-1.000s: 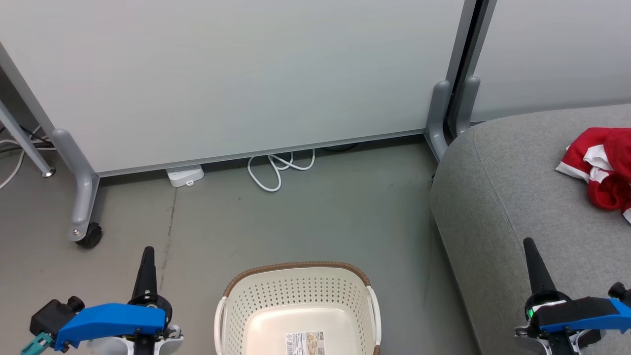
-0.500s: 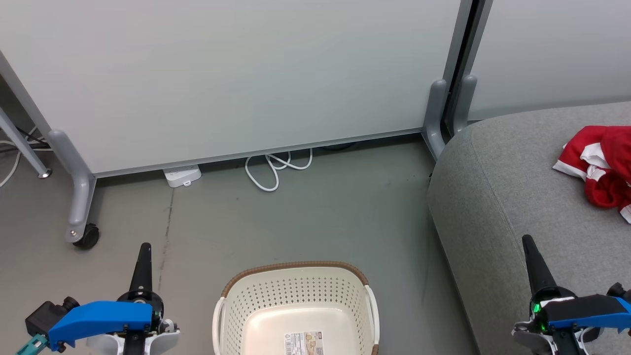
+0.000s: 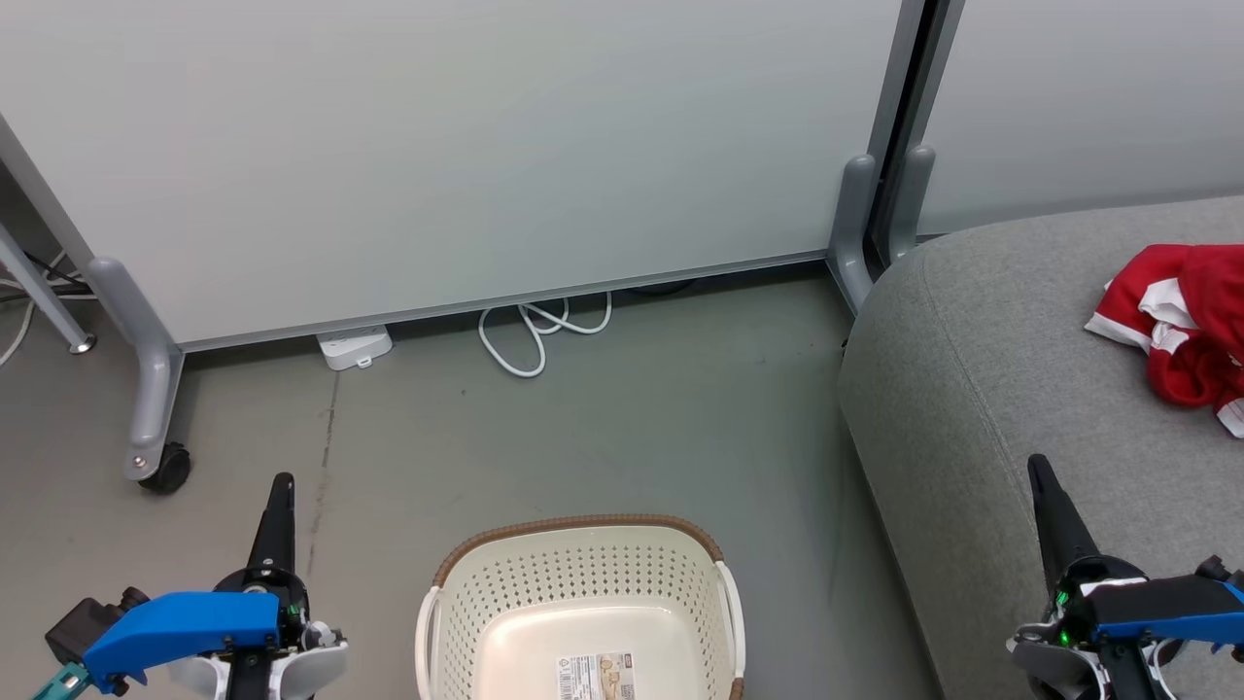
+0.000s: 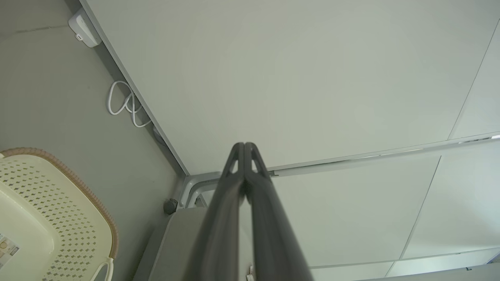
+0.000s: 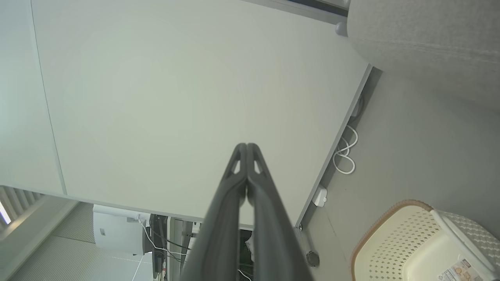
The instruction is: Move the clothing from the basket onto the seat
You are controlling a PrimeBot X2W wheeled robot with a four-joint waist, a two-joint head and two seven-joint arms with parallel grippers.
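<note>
clothing point(image 3: 1210, 292) on seat point(image 3: 972, 369) | beyond right fingers point(image 3: 1054, 515), well apart

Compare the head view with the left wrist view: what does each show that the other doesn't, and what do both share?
Head view, not the left wrist view: the red clothing lying on the grey seat, and the right end effector low on the right.
Left wrist view, not the head view: the left end effector seen as two separate fingers, pressed together tip to tip.
Both: the basket, the looped white cable, the power strip and the pale wall panel.
</note>
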